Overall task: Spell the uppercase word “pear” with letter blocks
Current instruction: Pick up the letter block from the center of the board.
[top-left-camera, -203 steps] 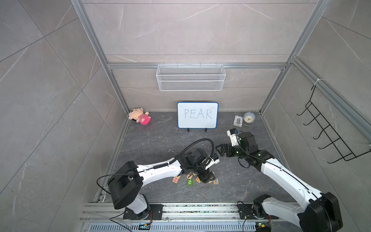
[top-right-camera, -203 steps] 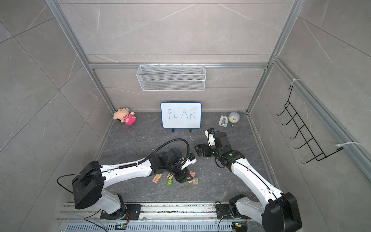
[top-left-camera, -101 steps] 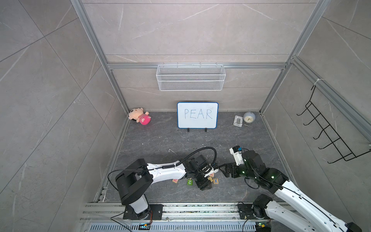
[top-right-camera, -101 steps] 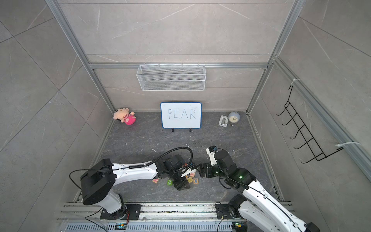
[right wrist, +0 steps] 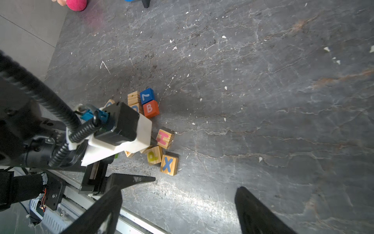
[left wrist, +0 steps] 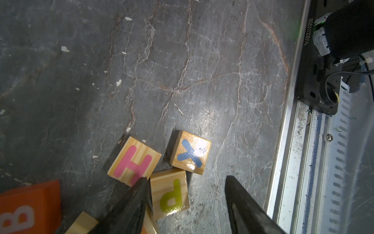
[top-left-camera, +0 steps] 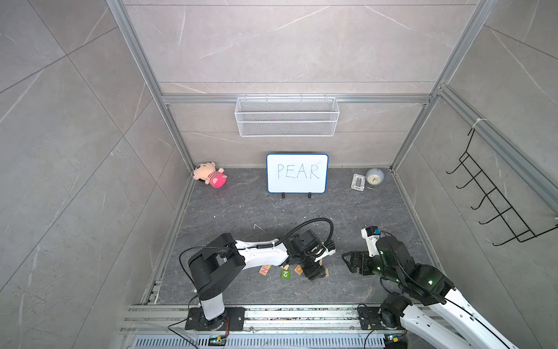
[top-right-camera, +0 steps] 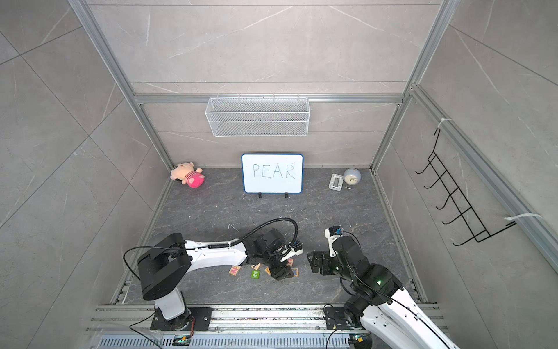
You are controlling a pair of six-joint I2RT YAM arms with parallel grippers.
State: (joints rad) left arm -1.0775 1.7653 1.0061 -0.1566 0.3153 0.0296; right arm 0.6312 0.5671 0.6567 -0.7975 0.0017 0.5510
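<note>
Pale wooden P block [left wrist: 169, 196], yellow-green letter up, flat on the floor [left wrist: 202, 60], beside H cube [left wrist: 134, 162] and X cube [left wrist: 190, 153]

The dark grey veined stone tabletop [top-left-camera: 241, 208] carries a blue-framed whiteboard [top-left-camera: 297, 173] at upper centre, a pink plush toy [top-left-camera: 210, 175] upper left, a round pale clock [top-left-camera: 374, 176] upper right, and small wooden cubes [top-left-camera: 298, 269] huddled lower centre. Among them, the yellow P cube [left wrist: 170, 197] lies just beside the pink H cube [left wrist: 134, 162] and the blue X cube [left wrist: 190, 153].

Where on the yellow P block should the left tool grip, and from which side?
Probably best to come straight down from above. Take the P block by its two opposite side faces: the one toward the rail, which stands free, and the one opposite. The H block and X block crowd a third face.
</note>
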